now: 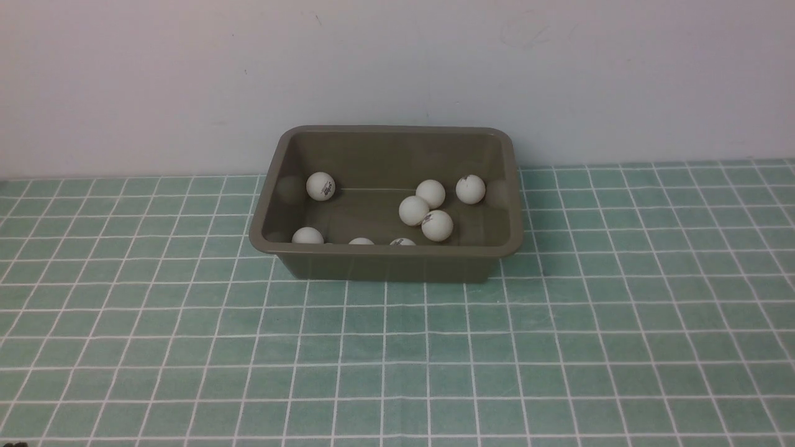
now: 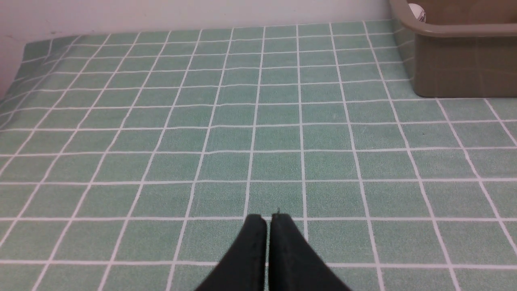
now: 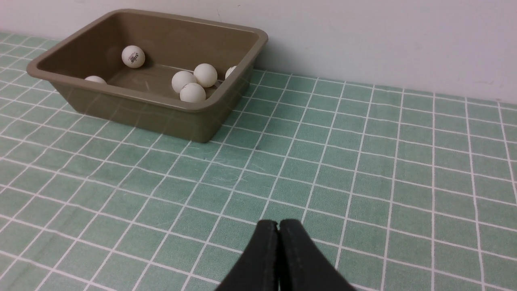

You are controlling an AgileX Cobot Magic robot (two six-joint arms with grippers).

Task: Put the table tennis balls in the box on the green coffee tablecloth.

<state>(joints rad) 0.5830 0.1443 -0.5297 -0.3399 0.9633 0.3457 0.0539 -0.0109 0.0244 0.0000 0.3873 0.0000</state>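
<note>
Your green coffee tablecloth (image 1: pixel 559 347) looks bare; the box (image 1: pixel 385 264) holds eight visible table tennis balls (image 1: pixel 413 210) — a ninth may hide. Left gripper (image 2: pixel 268 220) and right gripper (image 3: pixel 278 224) sit clenched, empty — nudging the box could spill them.

Olive-brown box (image 1: pixel 386 251) standing on green checked tablecloth (image 1: pixel 397 360) near pale wall (image 1: pixel 397 62); eight white table tennis balls (image 1: pixel 413 210) visible inside, three partly hidden behind near rim.
</note>
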